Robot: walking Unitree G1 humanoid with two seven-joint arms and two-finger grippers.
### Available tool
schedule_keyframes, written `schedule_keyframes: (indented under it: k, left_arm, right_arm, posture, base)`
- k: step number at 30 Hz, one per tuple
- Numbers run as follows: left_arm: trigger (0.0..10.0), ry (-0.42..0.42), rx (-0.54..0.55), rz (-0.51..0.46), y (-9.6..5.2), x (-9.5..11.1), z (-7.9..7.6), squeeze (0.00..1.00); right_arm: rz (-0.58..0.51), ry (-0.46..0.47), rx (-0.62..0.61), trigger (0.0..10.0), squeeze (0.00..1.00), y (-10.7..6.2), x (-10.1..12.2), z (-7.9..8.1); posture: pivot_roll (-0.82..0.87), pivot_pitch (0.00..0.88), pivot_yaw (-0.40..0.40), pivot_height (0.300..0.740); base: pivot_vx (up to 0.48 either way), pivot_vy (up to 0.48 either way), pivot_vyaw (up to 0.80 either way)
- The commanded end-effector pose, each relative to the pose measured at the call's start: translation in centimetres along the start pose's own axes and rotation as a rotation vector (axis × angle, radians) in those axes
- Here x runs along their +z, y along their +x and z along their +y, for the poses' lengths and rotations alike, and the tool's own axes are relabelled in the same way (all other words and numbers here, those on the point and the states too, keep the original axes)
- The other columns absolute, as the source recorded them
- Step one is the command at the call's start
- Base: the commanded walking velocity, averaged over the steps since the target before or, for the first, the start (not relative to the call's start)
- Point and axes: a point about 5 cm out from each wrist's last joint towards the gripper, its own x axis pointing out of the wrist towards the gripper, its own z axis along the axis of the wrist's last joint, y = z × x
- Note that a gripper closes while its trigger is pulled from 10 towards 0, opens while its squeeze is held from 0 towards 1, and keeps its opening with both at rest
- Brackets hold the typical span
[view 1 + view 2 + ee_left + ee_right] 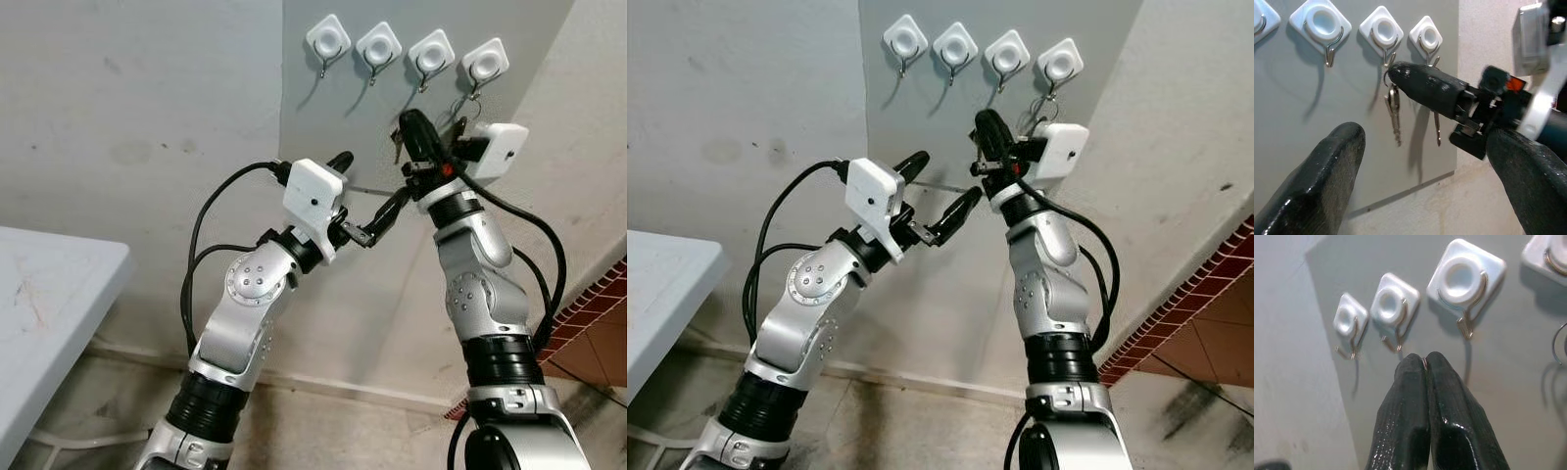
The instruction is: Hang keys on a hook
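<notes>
Our right gripper (413, 129) is pinched tight on the keys (1394, 110), holding them by the ring at the fingertips. In the left wrist view the keys dangle straight down below the fingertips, long axis vertical, just in front of the grey panel (333, 127). A second set of keys (1437, 126) seems already to hang from the rightmost hook (484, 64).

The relation that counts: the four white hooks sit in a row across the top of the panel, and from the gripper's tip the third hook (430, 54) lies at about twelve o'clock, near but apart. We judge the ring must rise and then drop over that hook's upturned metal prong. In the right wrist view the closed fingertips (1425, 367) point up at the row, with a sliver of metal caught between them.

The right arm is the one nearer by far, forearm raised steeply, wrist bent toward the wall. Our left gripper (368, 199) waits at about eight o'clock from the right one, fingers spread wide and holding nothing, elbow bent, its camera aimed at the keys.
</notes>
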Motion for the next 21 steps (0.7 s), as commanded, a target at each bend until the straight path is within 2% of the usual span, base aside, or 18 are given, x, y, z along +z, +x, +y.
schedule_keyframes:
  k: [1, 21]
  left_arm:
    - [10.0, 0.007, -0.034, -0.017, 0.4, 0.4, -0.4, 0.0]
    - [10.0, 0.002, -0.074, -0.038, 1.1, 0.6, -1.0, 0.0]
  right_arm:
    - [-0.052, 0.029, 0.006, 10.0, 0.0, 0.6, 0.9, -0.1]
    - [-0.143, 0.181, -0.041, 10.0, 0.0, 2.2, 1.8, -0.9]
  posture:
    - [-0.02, 0.073, -0.064, 0.74]
    - [-0.03, 0.065, -0.058, 0.74]
  base:
    - [0.0, 0.0, 0.0]
    - [0.0, 0.0, 0.0]
